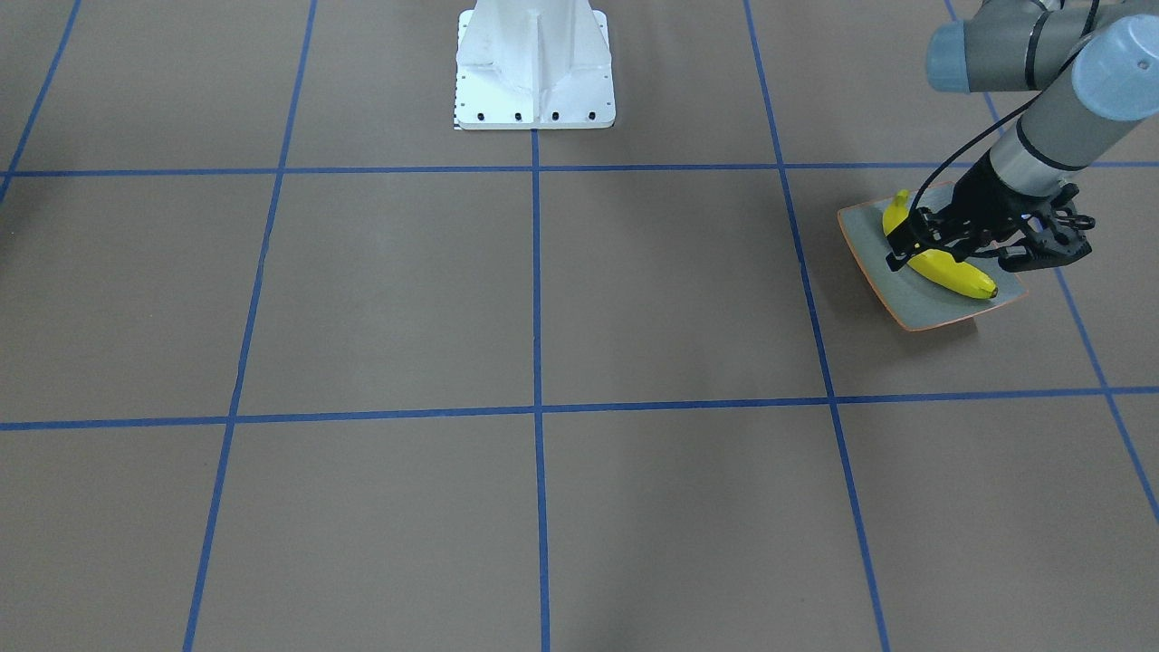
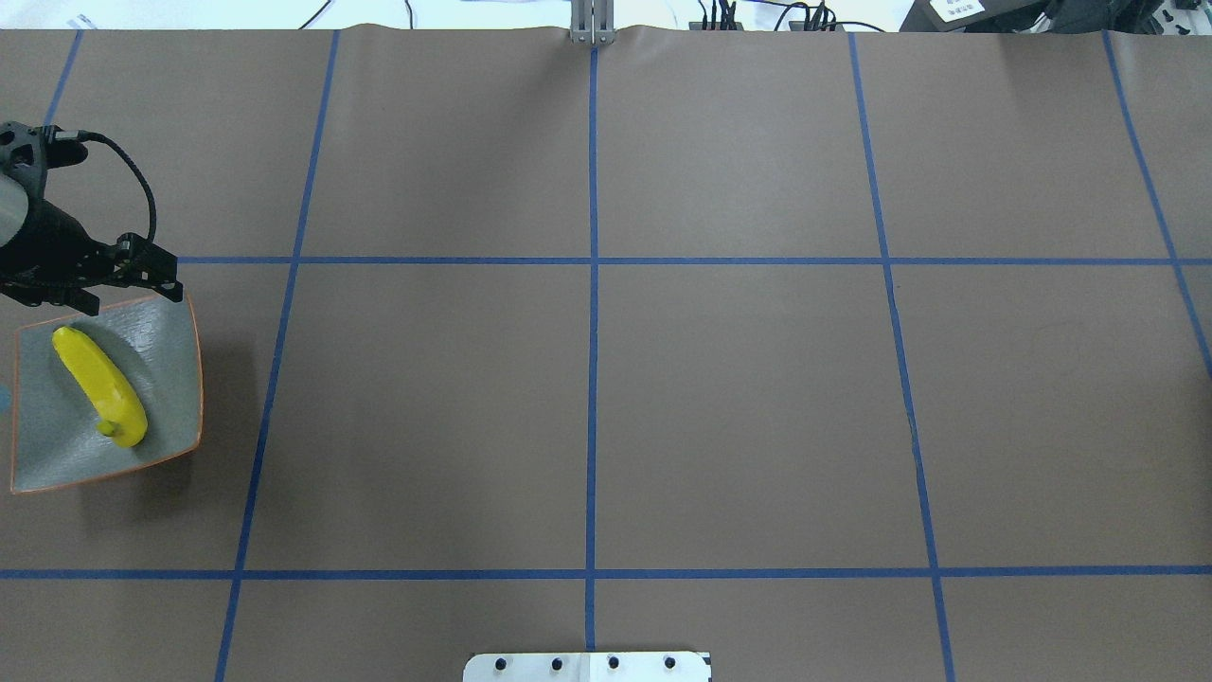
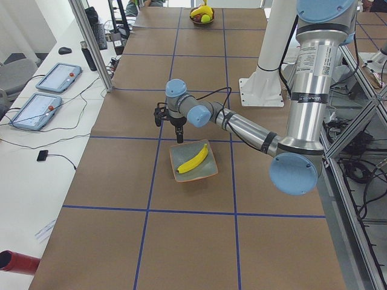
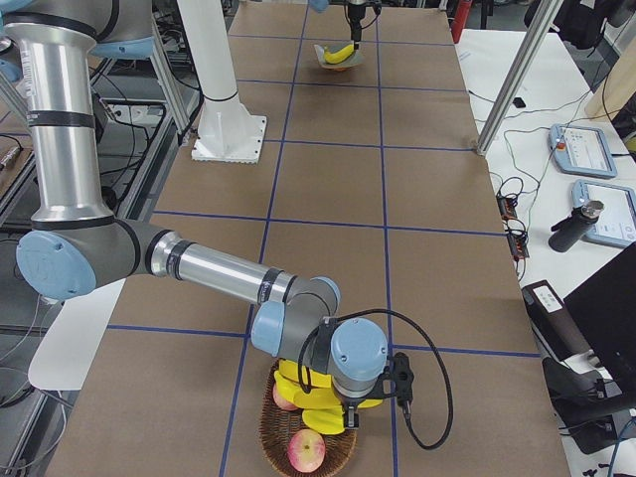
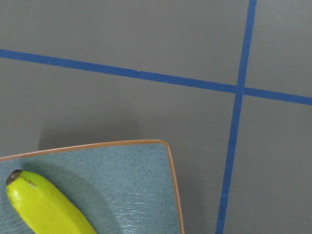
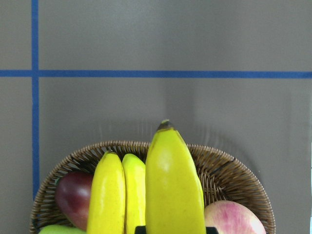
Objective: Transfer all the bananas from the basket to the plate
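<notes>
Plate [image 2: 166, 355] sits at the tabletop's [image 2: 739, 407] left end, close to the edge. It carries one banana [image 2: 99, 388], which lies diagonally across the dish with a dark tip toward the far rim. The left gripper [image 1: 948, 264] hangs above the plate's far edge with its fingers spread wide and nothing between them; in the side view it is clear of the banana, which lies free on the dish.

Across the middle, blue tape lines [image 2: 592, 284] divide the brown surface into squares, and the white base [image 1: 534, 63] stands at the robot's edge.

At the right end, a woven wicker basket [image 6: 229, 168] holds bananas [image 6: 109, 195] side by side, along with a pink-red apple [image 6: 234, 219] and a darker red fruit [image 6: 73, 195]. The banana held above the basket looks larger than the others in the wrist view, and its tip overlaps the basket's far rim. The right gripper [image 4: 345, 409] is low over the basket, directly above the bananas. Its fingers are clamped on a banana.
</notes>
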